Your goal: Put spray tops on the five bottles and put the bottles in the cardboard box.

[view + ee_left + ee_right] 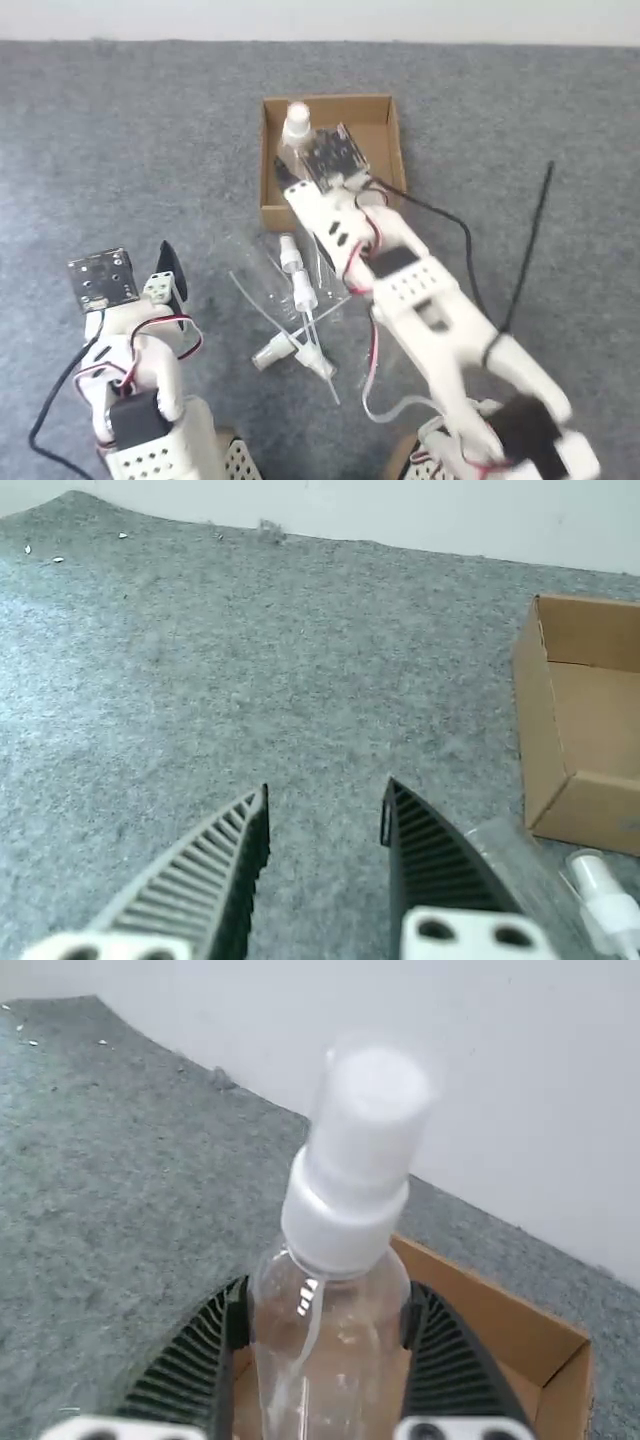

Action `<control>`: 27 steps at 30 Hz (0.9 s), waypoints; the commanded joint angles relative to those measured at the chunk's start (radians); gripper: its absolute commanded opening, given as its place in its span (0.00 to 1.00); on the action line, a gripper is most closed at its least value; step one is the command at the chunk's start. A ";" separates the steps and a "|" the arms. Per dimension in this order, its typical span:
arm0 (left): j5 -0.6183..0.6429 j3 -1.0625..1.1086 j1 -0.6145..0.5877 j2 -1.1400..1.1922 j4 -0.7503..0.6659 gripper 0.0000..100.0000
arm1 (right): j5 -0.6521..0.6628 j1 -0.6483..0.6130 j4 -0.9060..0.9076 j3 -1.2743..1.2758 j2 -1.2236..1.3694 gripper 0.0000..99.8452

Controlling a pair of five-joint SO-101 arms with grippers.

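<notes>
The left end effector (325,798) hangs with its ribbed fingers spread above the grey felt counter (230,660). The cardboard box (585,730) sits ahead, off to one side. A white spray top (605,898) lies close beside one finger.

The tabletop (120,150) is covered in grey felt. A cardboard box (268,190) sits open toward its far edge, about midway across. Just beside the box, on the near-edge side, lie loose spray tops (298,275) among clear bottles (252,262).
</notes>
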 commanded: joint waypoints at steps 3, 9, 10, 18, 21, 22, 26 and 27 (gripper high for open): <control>0.011 -0.008 -0.002 -0.008 0.006 0.17 | 0.003 0.045 -0.028 -0.233 0.174 0.08; 0.011 -0.008 -0.002 -0.008 0.006 0.17 | -0.115 0.045 -0.027 -0.419 0.369 0.08; 0.011 -0.008 -0.002 -0.008 0.008 0.17 | -0.135 0.045 -0.027 -0.448 0.398 0.08; 0.011 -0.008 -0.002 -0.008 0.008 0.17 | -0.155 0.047 -0.028 -0.681 0.625 0.08; 0.011 -0.008 -0.003 -0.008 0.008 0.17 | -0.155 0.061 -0.028 -0.770 0.704 0.08; 0.009 -0.008 -0.003 -0.008 0.008 0.17 | -0.155 0.064 -0.028 -0.801 0.728 0.08; 0.009 -0.008 -0.003 -0.008 0.008 0.17 | -0.152 0.068 -0.028 -0.905 0.828 0.08; 0.009 -0.008 -0.003 -0.008 0.008 0.17 | -0.152 0.068 -0.028 -0.924 0.848 0.08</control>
